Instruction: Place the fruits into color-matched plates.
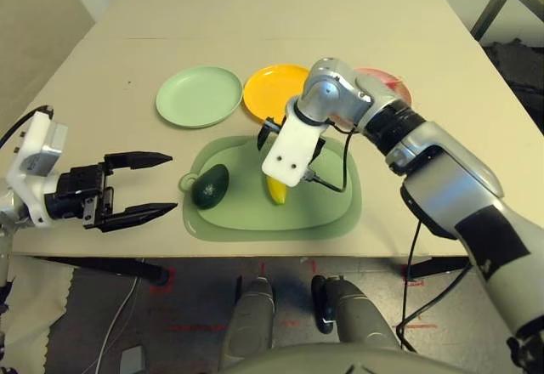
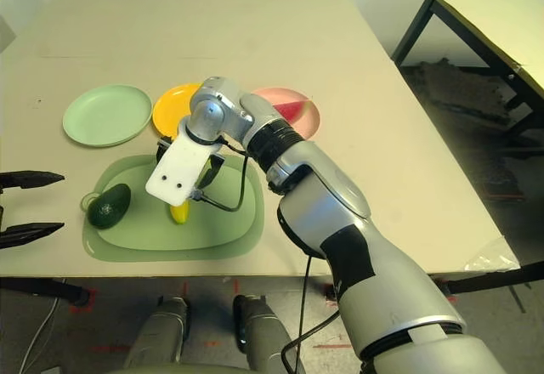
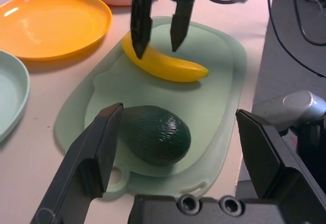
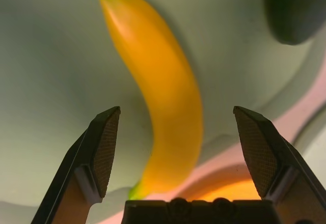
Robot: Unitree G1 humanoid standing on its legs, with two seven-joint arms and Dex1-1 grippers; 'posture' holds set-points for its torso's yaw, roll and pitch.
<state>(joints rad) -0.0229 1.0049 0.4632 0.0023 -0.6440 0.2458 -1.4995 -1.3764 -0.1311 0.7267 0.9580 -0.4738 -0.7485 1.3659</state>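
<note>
A curved yellow banana [image 4: 160, 91] lies on the pale green mat [image 1: 327, 212], and my right gripper [image 4: 175, 111] hangs open just above it with a finger on either side, touching nothing. The dark green avocado [image 1: 210, 186] rests at the mat's left end. My left gripper [image 1: 172, 184] stands open to its left, level with it and a short way off. Behind the mat sit the mint green plate [image 1: 199, 96], the yellow plate [image 1: 272, 85] and the pink plate [image 2: 272, 95]. The watermelon wedge [image 2: 291, 109] lies in the pink plate.
The mat's ring tab [image 1: 188, 182] points toward my left gripper. The table's front edge runs just below the mat. A second table [image 2: 484, 17] stands off to the far right. Bare tabletop stretches behind the plates.
</note>
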